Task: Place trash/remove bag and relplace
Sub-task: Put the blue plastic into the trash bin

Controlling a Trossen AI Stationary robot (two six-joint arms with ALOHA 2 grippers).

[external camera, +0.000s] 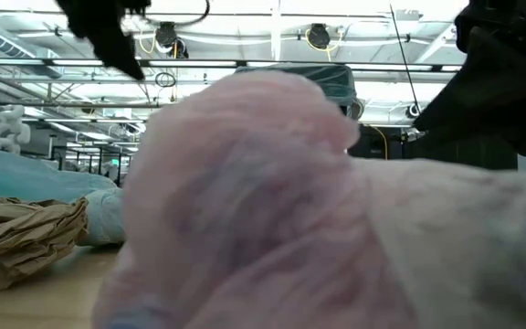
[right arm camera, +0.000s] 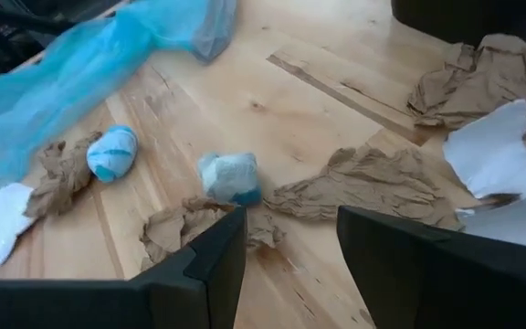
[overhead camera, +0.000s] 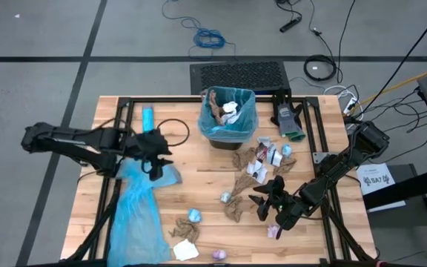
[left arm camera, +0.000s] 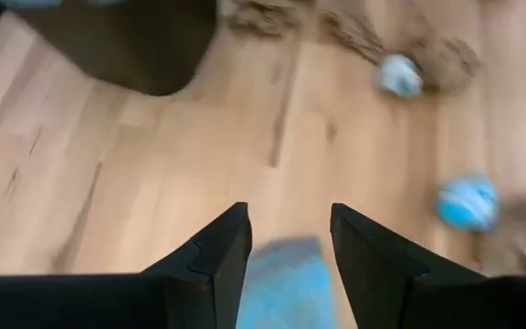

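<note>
With the trash [overhead camera: 254, 167] scattered over the table [overhead camera: 191, 185] before the lined bin [overhead camera: 228, 115], lower the right gripper [right arm camera: 290, 242], jaws open and empty, squarely over one brown wad [right arm camera: 368, 187] before closing; the left gripper [left arm camera: 286, 247], jaws open, waits above the spare blue bag [overhead camera: 136, 215].

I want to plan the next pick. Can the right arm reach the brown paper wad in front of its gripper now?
Probably yes. The right gripper is open, and the brown paper wad lies on bare wood just ahead, with only other scraps beside it.

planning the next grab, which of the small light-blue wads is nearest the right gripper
The light-blue wad just ahead of the right gripper, beside brown paper; the other blue wad lies farther off.
</note>
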